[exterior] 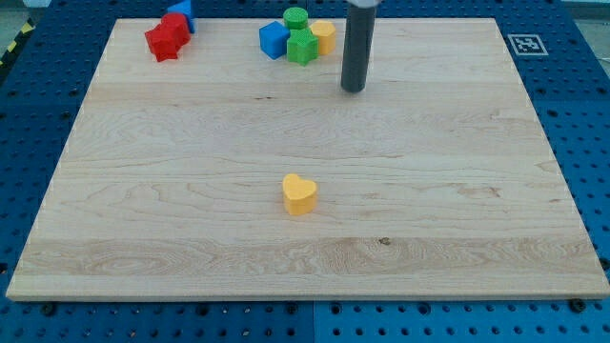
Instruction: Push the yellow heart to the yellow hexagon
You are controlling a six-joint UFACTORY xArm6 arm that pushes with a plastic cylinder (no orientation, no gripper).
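Observation:
The yellow heart (299,194) lies alone near the middle of the wooden board, a little below centre. The yellow hexagon (324,36) sits at the view's top, touching a green star-shaped block (302,47). My tip (354,90) is the lower end of the dark rod, standing on the board just below and right of the hexagon, far above and a little right of the heart. It touches no block.
Next to the hexagon are a green round block (295,17) and a blue cube (274,40). At the top left sit a red star-like block (167,39) and a blue block (183,11) behind it. The wooden board (114,238) lies on a blue perforated table.

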